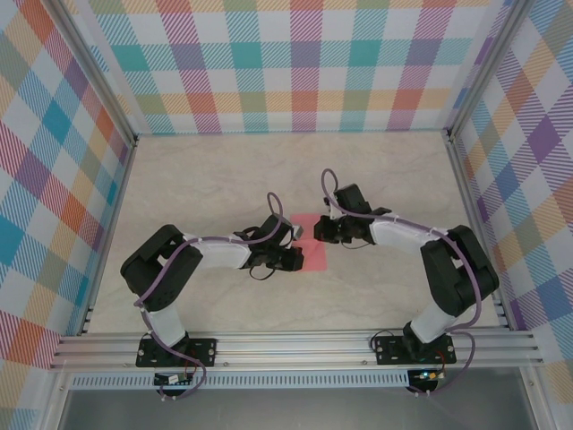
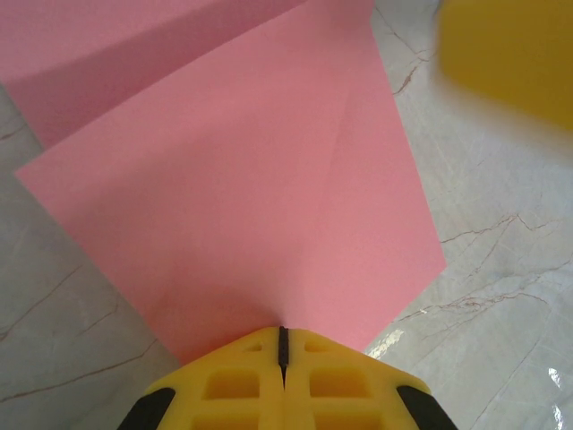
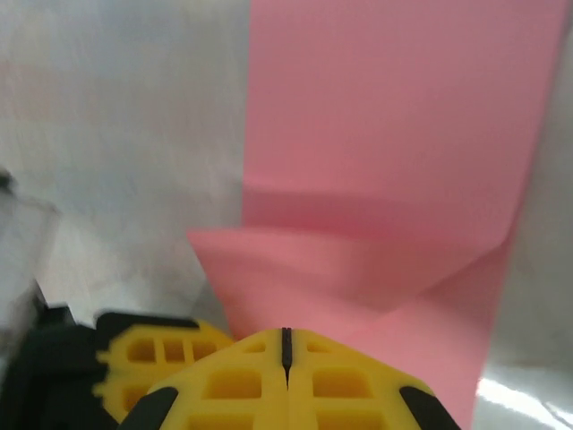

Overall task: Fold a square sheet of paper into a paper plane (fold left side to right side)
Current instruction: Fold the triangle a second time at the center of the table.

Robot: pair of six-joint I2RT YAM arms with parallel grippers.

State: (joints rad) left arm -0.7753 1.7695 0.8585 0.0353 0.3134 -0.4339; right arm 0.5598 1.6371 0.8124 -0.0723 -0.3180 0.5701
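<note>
The marbled table (image 1: 224, 179) looks slick under the square sheet of paper (image 1: 315, 255), so I judge that only the arms keep the sheet from skating. The left arm (image 1: 215, 255) reaches in from the sheet's left and the right arm (image 1: 407, 235) from its right. Their heads nearly meet above the sheet, so a careless sweep by either could knock the other.

The sheet lies between the two grippers, partly doubled over, with one part raised off the rest (not flat, not pressed down). The left gripper (image 2: 283, 333) has its fingers pressed together at one edge of the sheet, and the right gripper (image 3: 286, 333) has the same over the sheet, by the raised part. Whether paper is nipped between either pair I cannot tell.

The raised flap (image 3: 340, 260) is the weak spot. If either tip drags sideways, the thin paper could crumple, tear or slide, and the edges would land askew. A faint diagonal crease (image 2: 336, 152) may also coax the paper to bend there, pulling a new fold off line.
</note>
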